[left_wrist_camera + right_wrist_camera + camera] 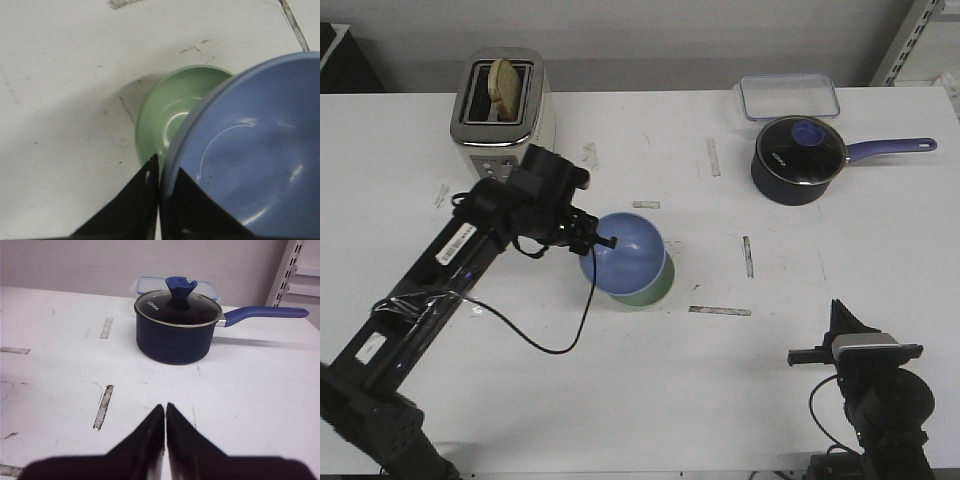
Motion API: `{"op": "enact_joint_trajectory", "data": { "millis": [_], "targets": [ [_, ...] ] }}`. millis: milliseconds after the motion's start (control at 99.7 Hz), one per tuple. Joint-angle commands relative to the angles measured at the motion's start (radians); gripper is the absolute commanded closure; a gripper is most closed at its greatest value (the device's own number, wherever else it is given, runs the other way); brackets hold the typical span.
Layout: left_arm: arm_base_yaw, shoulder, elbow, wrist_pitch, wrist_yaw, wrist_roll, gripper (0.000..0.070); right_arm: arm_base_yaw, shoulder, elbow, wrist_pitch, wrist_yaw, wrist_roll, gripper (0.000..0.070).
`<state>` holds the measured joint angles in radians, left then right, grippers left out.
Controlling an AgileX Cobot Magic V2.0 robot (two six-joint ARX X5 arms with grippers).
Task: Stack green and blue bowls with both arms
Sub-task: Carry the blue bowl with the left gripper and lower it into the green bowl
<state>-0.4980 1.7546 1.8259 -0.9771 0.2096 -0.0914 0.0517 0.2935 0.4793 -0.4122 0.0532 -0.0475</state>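
Blue bowl [625, 255]: pinched by its rim in the left gripper [603, 241], tilted, held over the green bowl and covering most of it
Green bowl [655, 290]: on the table [650, 400] right below the blue bowl, only its lower edge showing in the front view; in the left wrist view [170, 112] peeking out from behind the blue rim [240, 150], upright, inside bare
Left gripper: clamped on the blue bowl's rim, 1 finger [135, 210] outside the wall, the other inside; at mid-table
Left arm [430, 290]: stretched from the near left corner towards the bowls, black cable looping beside it
Right gripper [165, 415]: fingertips pressed together, holding nothing, well above bare table, well apart from both bowls
Right arm [875, 390]: folded back at the near right edge
Saucepan [798, 160]: dark, lidded, purple handle, well beyond the right gripper and straight ahead of it
Clear container [789, 97]: just behind the saucepan
Toaster [500, 105]: behind the left gripper, 1 slice of bread standing in a slot
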Motion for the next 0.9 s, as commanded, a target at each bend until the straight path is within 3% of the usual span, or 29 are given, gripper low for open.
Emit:
{"op": "enact_joint_trajectory", "data": {
  "millis": [0, 231, 812, 893],
  "targets": [
    [-0.027, 0.055, 0.019, 0.021, 0.000, 0.011, 0.0699, 0.002, 0.003, -0.003, 0.011, -0.001, -0.002, 0.0700],
    [-0.059, 0.175, 0.019, 0.089, 0.000, -0.004, 0.0699, 0.002, 0.003, -0.003, 0.011, -0.001, -0.002, 0.0700],
    [-0.058, 0.191, 0.019, 0.063, -0.060, 0.031, 0.0694, 0.002, 0.003, -0.003, 0.011, -0.001, -0.002, 0.0700],
    [-0.059, 0.191, 0.019, 0.064, -0.059, 0.031, 0.0617, 0.002, 0.003, -0.003, 0.011, -0.001, -0.002, 0.0700]
  ]
}}
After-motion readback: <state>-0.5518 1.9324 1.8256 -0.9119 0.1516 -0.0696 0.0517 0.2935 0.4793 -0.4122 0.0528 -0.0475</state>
